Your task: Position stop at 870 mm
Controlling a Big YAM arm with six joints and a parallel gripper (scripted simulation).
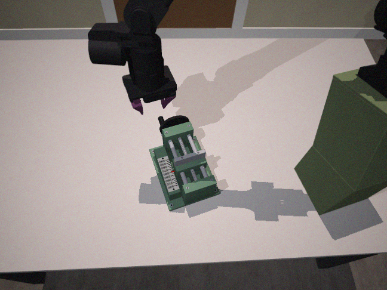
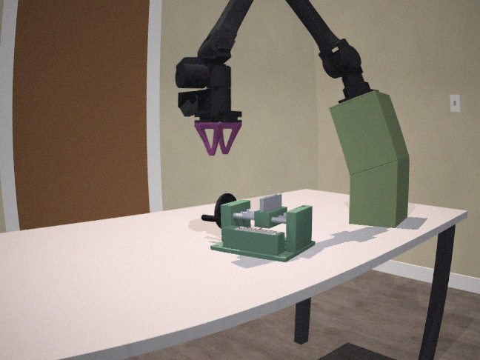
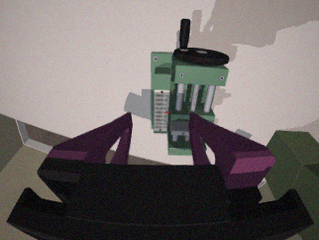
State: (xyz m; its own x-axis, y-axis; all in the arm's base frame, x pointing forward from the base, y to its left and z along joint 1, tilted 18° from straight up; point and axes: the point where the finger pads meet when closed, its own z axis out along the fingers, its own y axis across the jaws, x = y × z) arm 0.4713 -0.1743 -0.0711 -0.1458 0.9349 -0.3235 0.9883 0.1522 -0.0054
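Evidently nothing is gripped yet: the pincer [image 1: 153, 111] [image 2: 218, 154] [image 3: 160, 118], half spread around air, hangs above the handwheel [image 1: 176, 120] [image 2: 226, 210] [image 3: 202, 57], on the fixture's end. Turning and releasing seem left; the pointer [image 1: 172, 171] [image 2: 260, 229] [image 3: 168, 112] sits mid-scale, its number too blurred to confirm.

Open air surrounds the horizontal crank handle [image 1: 161, 120] [image 2: 208, 218] [image 3: 184, 34].

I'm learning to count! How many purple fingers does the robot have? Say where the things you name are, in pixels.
2: one on each side of the gripper [image 1: 153, 111] [image 2: 218, 154] [image 3: 160, 115], both above the table [image 1: 77, 218] [image 2: 135, 290] [image 3: 59, 64].
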